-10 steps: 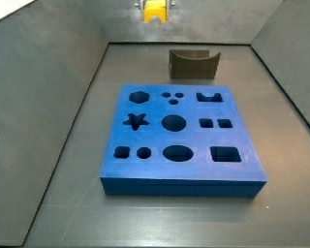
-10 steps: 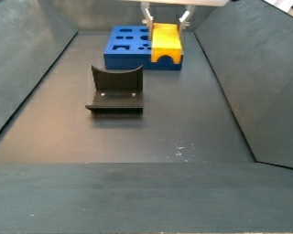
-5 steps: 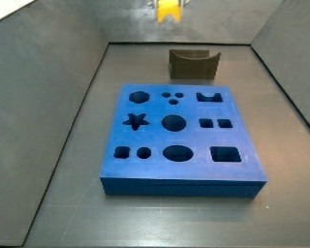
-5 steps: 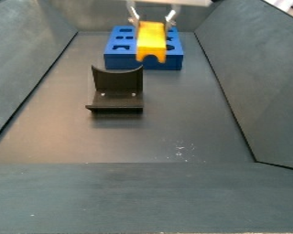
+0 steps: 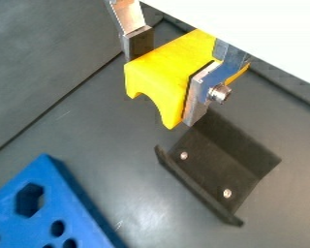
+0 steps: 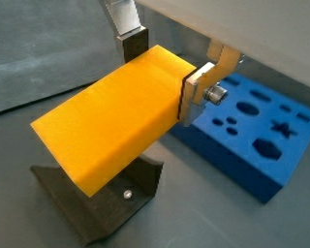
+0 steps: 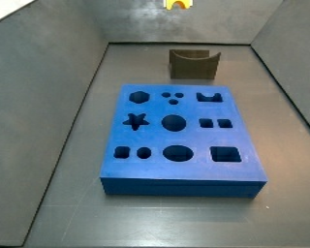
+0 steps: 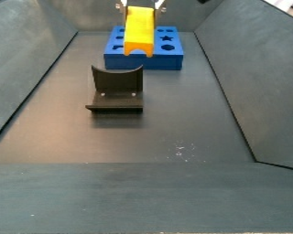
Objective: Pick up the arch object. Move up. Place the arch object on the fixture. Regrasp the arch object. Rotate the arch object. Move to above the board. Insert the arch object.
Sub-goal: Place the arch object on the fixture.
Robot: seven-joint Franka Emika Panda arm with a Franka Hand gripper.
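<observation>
Your gripper (image 5: pixel 174 60) is clamped on the arch object (image 5: pixel 169 77), one silver finger (image 5: pixel 205 85) on each flat side, and the piece hangs in the air with no contact below it. In both wrist views the grasp sits at one end of the block, so most of its length projects beyond the fingers.

Handling, as a judgement: the arch object looks like a rigid, smooth plastic block, light for its bulk and not fragile. Its faces appear slick, so expect it to pivot between the pads if it is bumped, the more so with the hold off-centre. When you regrasp, take it across the two broad flat sides, nearer the middle of its length and clear of the arch notch.

Pose: in a side view the gripper (image 8: pixel 139 7) is high at the 12 o'clock edge of the picture, with the arch object (image 8: pixel 139 31) held with its long axis roughly level. In that view the fixture (image 8: pixel 116 89) stands on the floor at about 7 o'clock from the piece, well apart from it, and the board (image 8: pixel 168 53) lies directly behind the piece. The arm itself is out of view. In a wrist view the fixture (image 5: pixel 224 159) lies below the held block, not touching it.
</observation>
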